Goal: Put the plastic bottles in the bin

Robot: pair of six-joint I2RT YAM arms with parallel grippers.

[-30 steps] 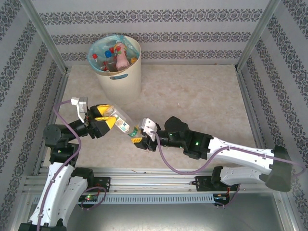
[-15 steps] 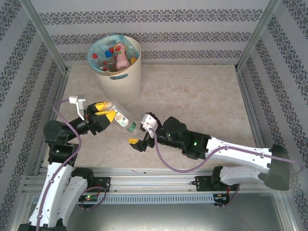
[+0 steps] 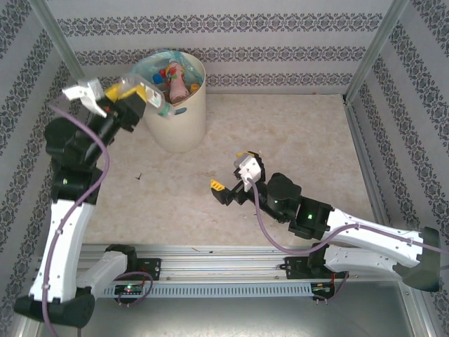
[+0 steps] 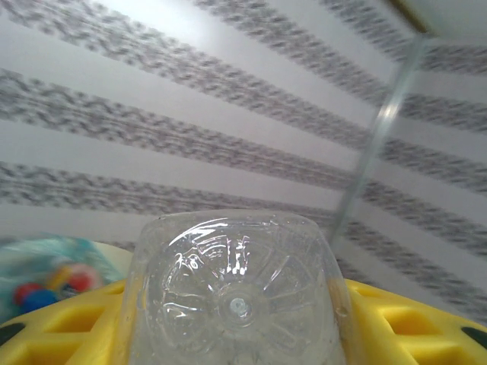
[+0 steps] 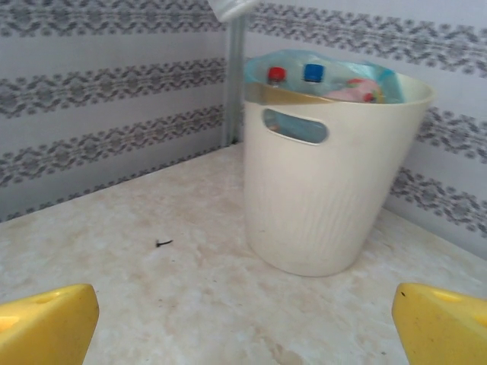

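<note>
Since the earlier frame, your left gripper (image 3: 135,98) has swung up from the handover, jaws clamped on a clear bottle (image 3: 151,98) whose neck points ahead over the rim of the bin (image 3: 179,130). You are at the drop step: advance until the bottle clears the rim, then open above the bottles (image 3: 175,78) already inside. Your right gripper (image 3: 231,170), spread wide and empty, waits well behind, over the table (image 3: 295,140).

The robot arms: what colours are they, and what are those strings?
Both arms are white with black joints. A purple cable loops along each. The left gripper and right gripper have yellow fingers and white camera blocks. Green lights glow on the right arm.
</note>
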